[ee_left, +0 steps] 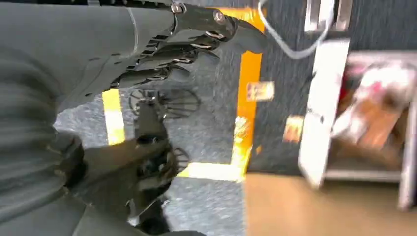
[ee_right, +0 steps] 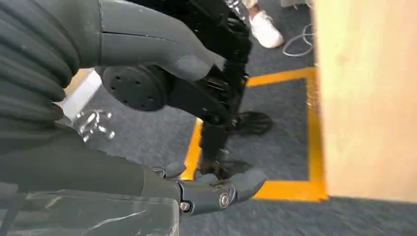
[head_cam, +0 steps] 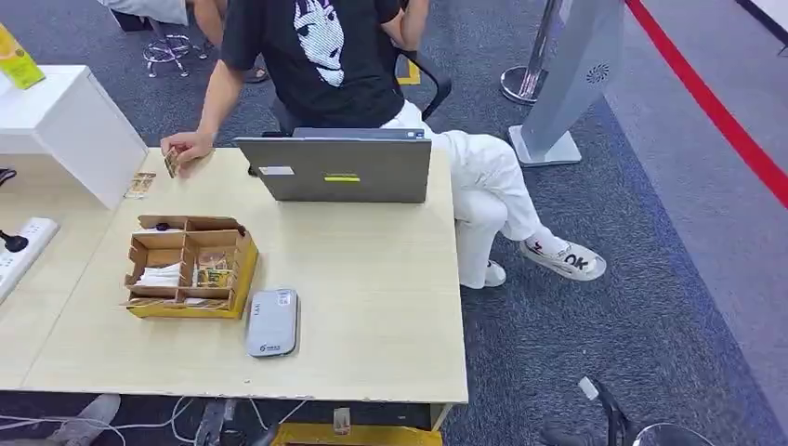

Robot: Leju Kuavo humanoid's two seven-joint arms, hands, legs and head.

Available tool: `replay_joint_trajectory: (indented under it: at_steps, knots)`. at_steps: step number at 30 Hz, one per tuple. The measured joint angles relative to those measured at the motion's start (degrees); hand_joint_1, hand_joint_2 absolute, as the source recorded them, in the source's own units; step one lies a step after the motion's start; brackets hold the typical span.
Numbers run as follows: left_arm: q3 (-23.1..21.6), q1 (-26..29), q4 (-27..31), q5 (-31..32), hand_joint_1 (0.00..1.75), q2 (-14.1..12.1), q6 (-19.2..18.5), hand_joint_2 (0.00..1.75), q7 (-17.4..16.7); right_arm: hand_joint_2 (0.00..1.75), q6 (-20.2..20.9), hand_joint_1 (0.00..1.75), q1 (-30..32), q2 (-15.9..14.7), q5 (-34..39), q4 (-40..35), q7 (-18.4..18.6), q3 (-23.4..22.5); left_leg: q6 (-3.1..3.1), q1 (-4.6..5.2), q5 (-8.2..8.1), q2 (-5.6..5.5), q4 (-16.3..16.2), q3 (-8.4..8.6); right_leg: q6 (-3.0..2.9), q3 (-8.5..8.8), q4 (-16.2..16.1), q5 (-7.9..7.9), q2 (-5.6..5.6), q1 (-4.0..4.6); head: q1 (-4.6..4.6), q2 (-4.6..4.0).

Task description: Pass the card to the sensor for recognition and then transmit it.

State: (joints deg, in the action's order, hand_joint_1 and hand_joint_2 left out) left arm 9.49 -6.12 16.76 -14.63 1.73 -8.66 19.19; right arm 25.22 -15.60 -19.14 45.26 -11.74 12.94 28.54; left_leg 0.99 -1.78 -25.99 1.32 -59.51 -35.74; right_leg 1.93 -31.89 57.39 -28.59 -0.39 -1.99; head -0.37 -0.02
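Card [head_cam: 170,163] sits at the far left corner of my table [head_cam: 372,279], pinched in the hand [head_cam: 186,148] of a person [head_cam: 316,56] seated across from me, well apart from both my hands. Second card-like item [head_cam: 141,184] lies flat on the table just beside it, near the white box [head_cam: 70,121]. Sensor, the grey flat reader [head_cam: 272,322], lies on the near part of the table, just right of the cardboard organizer [head_cam: 190,267], touching or almost touching its yellow edge, can't tell which. Grey laptop [head_cam: 334,167] stands open at the far edge, back toward me. My left hand [ee_left: 167,49] hangs off the table over dark carpet with yellow tape lines [ee_left: 246,98]; fingers [ee_left: 196,34] curled in loosely, nothing in them. View is blurred, so curl depth is rough. My right hand [ee_right: 196,189] also hangs low beside the table's side, over the carpet and yellow tape; fingers [ee_right: 241,184] bent inward, thumb apart, holding nothing I can see. Neither of my hands touches the card, the sensor or the tabletop. White power strip [head_cam: 23,246] lies on the left desk. Organizer compartments hold white paper and small packets; contents too small to name.
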Motion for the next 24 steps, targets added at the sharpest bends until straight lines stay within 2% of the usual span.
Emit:
replay_joint_trajectory:
  at_steps: [5, 6, 7, 8, 24]
  knots:
    - [6.85, 0.11, -0.39, -5.56, 0.0, -1.97, 1.5, 1.75, 1.59, 1.75, -2.99, 0.0, 3.37, 3.62, 0.96, 1.07, -2.99, 2.16, 0.02, 0.0, -0.01, -0.13, 0.1, 0.01, -0.07, 0.07, 0.01, -0.11, -0.13, 0.0, -0.04, 0.0]
    - [8.18, 0.3, -0.41, -6.53, 0.0, -2.21, 1.98, 1.75, 1.81, 0.0, -3.49, 0.0, 3.99, 4.17, 1.07, 1.4, -3.54, 2.58, 0.02, 0.01, -0.01, -0.13, 0.1, 0.0, -0.07, 0.07, 0.01, -0.12, -0.13, 0.0, -0.02, 0.0]
    - [9.6, 0.51, -0.46, -7.64, 0.0, -2.41, 2.53, 1.75, 2.08, 0.0, -4.0, 0.0, 4.71, 4.81, 1.16, 1.75, -4.07, 2.93, 0.04, 0.01, -0.03, -0.14, 0.1, 0.0, -0.06, 0.07, 0.01, -0.12, -0.13, -0.01, -0.07, 0.0]
    - [10.73, 0.78, -0.5, -8.61, 0.0, -2.69, 3.15, 1.75, 2.29, 1.75, -4.48, 0.0, 5.38, 5.53, 1.33, 2.14, -4.72, 3.26, 0.04, 0.02, -0.03, -0.13, 0.1, 0.0, -0.06, 0.08, 0.0, -0.12, -0.13, -0.02, -0.02, 0.0]
    - [31.43, 5.49, -1.92, -24.33, 0.0, -3.94, 15.35, 1.75, 2.88, 1.75, -12.31, 0.0, 15.1, 15.87, 3.96, 8.55, -14.45, 9.56, 0.1, 0.01, -0.09, -0.13, 0.12, 0.03, -0.11, 0.11, -0.02, -0.19, -0.14, -0.02, 0.0, 0.0]
